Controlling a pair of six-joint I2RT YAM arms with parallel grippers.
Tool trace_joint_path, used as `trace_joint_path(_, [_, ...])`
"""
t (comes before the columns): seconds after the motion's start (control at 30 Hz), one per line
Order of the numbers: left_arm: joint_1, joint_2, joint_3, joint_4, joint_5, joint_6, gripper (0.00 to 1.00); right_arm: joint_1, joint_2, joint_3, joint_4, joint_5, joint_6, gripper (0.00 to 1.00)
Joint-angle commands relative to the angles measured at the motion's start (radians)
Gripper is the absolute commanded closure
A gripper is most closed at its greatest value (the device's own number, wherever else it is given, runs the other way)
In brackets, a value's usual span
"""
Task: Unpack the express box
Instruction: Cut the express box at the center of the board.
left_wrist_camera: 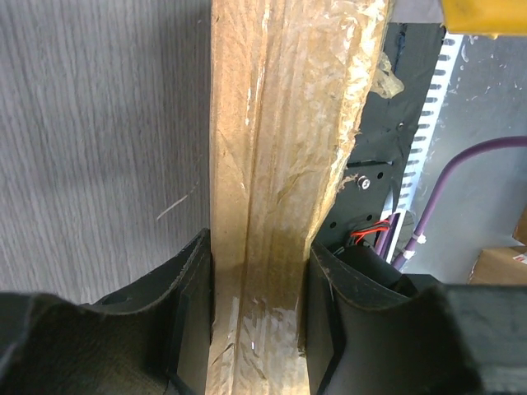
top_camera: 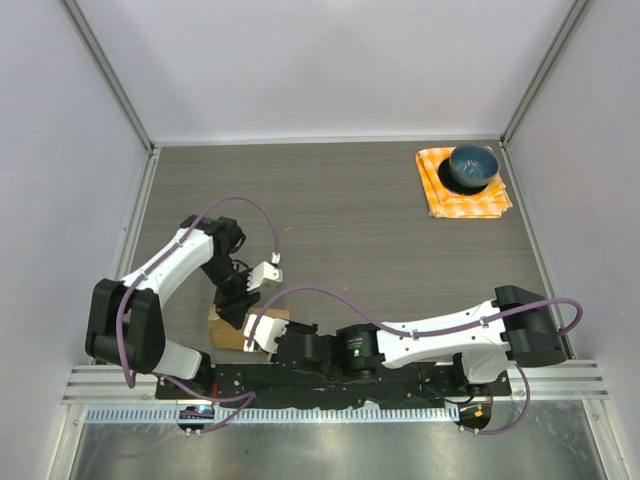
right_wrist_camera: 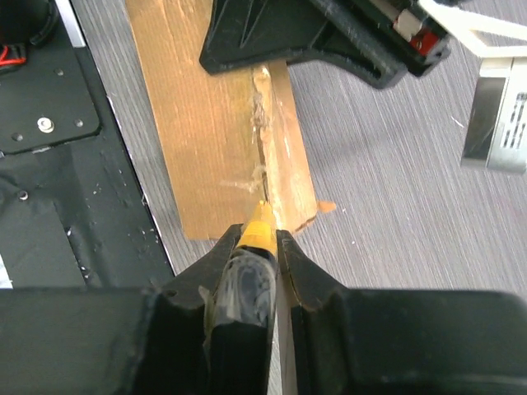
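Observation:
The express box (top_camera: 226,331) is a flat brown taped carton at the near left edge of the table. My left gripper (left_wrist_camera: 259,251) is shut on it, with a black finger (left_wrist_camera: 189,288) pressed on each long side. The same carton (left_wrist_camera: 272,148) runs away from that camera and shows wrinkled clear tape. My right gripper (right_wrist_camera: 262,239) is shut on a yellow-tipped tool (right_wrist_camera: 260,226). The tool's tip rests at the near end of the box (right_wrist_camera: 206,123), on its torn centre seam. The left gripper (right_wrist_camera: 329,33) clamps the far end.
A blue bowl (top_camera: 472,167) sits on an orange checked cloth (top_camera: 495,203) at the back right corner. The black base plate (right_wrist_camera: 49,164) and purple cables (left_wrist_camera: 461,164) lie right beside the box. Grey walls close in the table.

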Motion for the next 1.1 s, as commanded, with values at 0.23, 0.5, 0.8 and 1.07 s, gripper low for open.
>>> trace_joint_path(0.23, [0.119, -0.032, 0.049, -0.164, -0.266, 0.070, 0.65, 0.017, -0.048, -0.017, -0.565, 0.079, 0.018, 0.99])
trace_joint_path(0.5, [0.077, -0.022, 0.128, -0.196, -0.128, 0.007, 0.64, 0.016, -0.131, -0.001, -0.352, 0.108, 0.009, 0.99])
trace_joint_path(0.8, [-0.079, -0.085, 0.124, 0.084, -0.106, -0.292, 0.66, 0.017, -0.171, 0.017, -0.230, 0.120, 0.013, 0.99])
trace_joint_path(1.07, [-0.142, -0.100, 0.072, 0.561, -0.258, -0.660, 0.66, 0.017, -0.327, 0.017, -0.330, -0.033, 0.102, 0.99])
